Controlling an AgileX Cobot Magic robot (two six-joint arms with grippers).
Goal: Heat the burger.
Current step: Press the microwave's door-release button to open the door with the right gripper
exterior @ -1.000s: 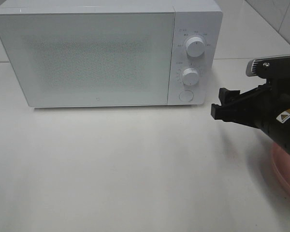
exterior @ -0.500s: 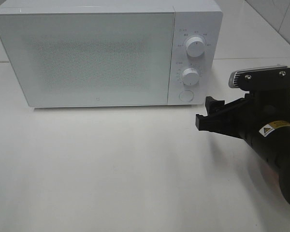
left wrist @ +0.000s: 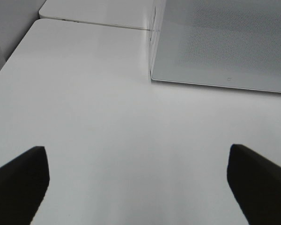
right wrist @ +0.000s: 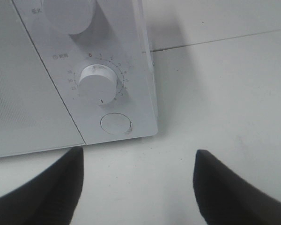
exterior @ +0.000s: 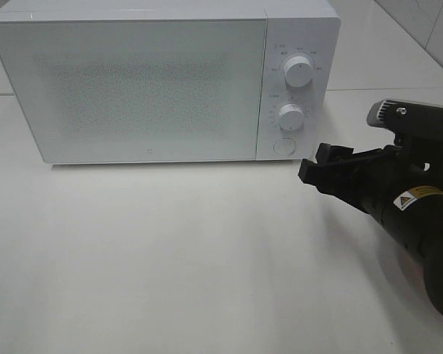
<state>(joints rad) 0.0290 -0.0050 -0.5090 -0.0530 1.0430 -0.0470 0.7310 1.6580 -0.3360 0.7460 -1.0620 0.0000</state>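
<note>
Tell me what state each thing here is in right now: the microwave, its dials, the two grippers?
Microwave door: shut.
Upper knob: untouched, setting too small to read.
Lower knob: untouched, setting too small to read.
Round button: nothing touching it.
Right gripper: open, empty, facing the control panel, apart from it.
Left gripper: open, empty, above the table.

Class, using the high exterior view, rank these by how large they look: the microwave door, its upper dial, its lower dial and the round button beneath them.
1. Microwave door, by far the largest.
2. Upper dial and lower dial: too alike to rank.
3. Round button, slightly smaller than either dial.
</note>
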